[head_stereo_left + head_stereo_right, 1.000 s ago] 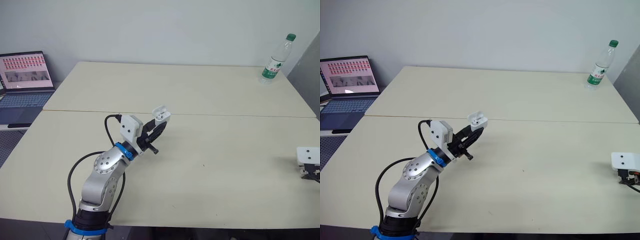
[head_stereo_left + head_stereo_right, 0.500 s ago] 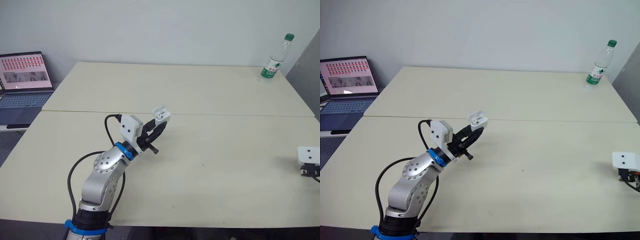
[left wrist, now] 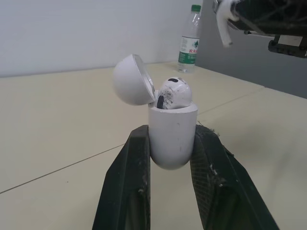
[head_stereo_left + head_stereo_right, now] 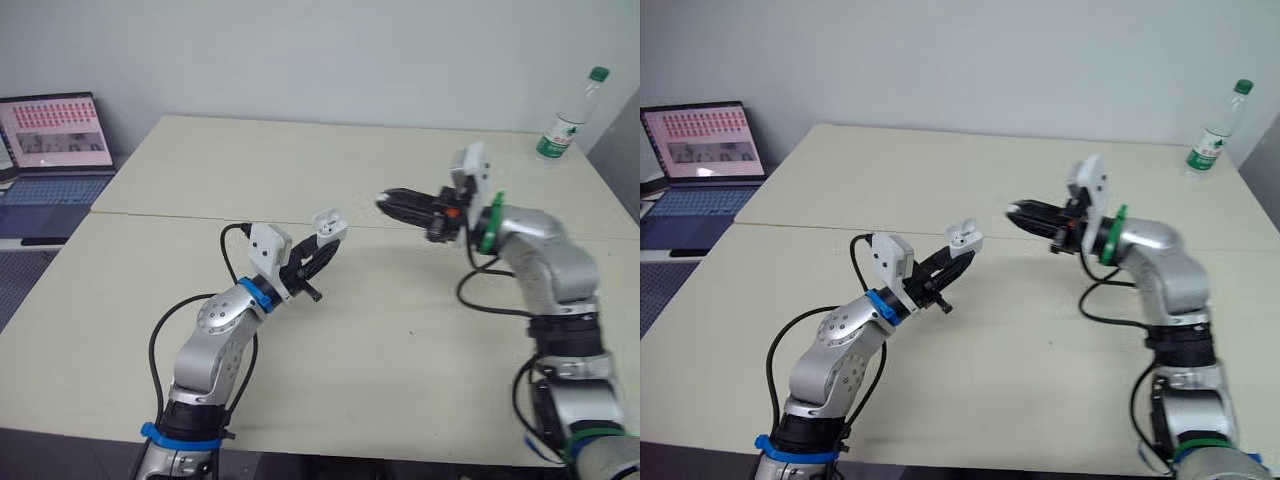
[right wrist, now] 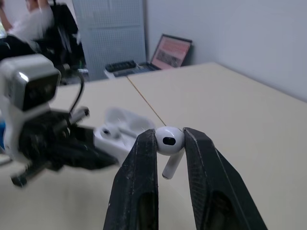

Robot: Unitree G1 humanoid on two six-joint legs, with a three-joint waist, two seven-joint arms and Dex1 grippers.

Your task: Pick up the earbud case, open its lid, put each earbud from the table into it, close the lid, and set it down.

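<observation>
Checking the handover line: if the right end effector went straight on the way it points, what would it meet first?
Probably the open earbud case in the left end effector; the right end effector aims roughly there, but depth is unclear.

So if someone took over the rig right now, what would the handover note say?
The left gripper has its jaws shut on the case, held up, lid open, first earbud seated inside.
The right gripper has its jaws shut on the second earbud, in the air to the case's right, not touching it.
Done: case picked up, opened, first earbud in.
Left: seat the second earbud, close the lid, set the case down.
</observation>
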